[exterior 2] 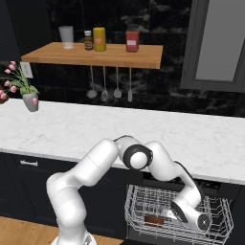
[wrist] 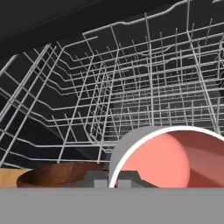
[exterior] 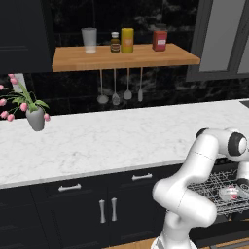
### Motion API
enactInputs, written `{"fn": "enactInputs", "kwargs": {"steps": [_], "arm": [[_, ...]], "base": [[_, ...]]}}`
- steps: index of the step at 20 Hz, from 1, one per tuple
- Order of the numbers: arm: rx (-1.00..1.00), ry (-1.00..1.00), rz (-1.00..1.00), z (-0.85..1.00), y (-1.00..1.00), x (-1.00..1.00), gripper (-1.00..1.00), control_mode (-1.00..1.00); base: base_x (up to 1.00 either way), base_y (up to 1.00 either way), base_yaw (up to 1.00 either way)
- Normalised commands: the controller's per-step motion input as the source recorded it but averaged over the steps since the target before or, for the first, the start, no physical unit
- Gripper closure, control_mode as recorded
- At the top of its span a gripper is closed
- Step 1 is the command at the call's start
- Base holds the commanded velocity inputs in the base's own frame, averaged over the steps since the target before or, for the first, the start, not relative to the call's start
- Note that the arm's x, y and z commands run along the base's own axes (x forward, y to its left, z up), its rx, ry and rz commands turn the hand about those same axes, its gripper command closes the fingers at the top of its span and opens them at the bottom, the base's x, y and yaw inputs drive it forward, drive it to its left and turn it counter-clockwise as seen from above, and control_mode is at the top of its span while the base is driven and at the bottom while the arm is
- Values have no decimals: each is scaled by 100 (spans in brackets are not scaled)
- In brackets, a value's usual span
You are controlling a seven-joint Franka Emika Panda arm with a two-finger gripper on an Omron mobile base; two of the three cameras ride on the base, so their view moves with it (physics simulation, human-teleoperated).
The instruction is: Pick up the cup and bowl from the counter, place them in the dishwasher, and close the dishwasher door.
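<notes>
My claw (exterior 2: pixel 165 214) sits in the dishwasher rack (exterior 2: pixel 139 201), grip unclear; the cup (wrist: pixel 168 157) lies at five o'clock.

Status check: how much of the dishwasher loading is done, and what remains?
Done: the counter holds no dishes, and a brown bowl lies in the pulled-out rack. In hand: the cup sits on its side in the rack, right at the end effector; grip unclear. Left: withdraw the arm, slide the rack in, and close the dishwasher door.
</notes>
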Motion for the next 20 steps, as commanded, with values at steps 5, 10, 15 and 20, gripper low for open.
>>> {"fn": "enactInputs", "kwargs": {"steps": [5, 10, 15, 20], "arm": [[0, 3, 0, -9, -5, 58, 100, -100], [0, 8, 0, -50, 0, 13, 100, -100], [0, 9, 0, -54, 0, -15, 100, -100], [0, 1, 0, -1, 0, -1, -100, -100]], "base": [[0, 0, 0], [0, 0, 0], [0, 0, 0], [0, 0, 0]]}}
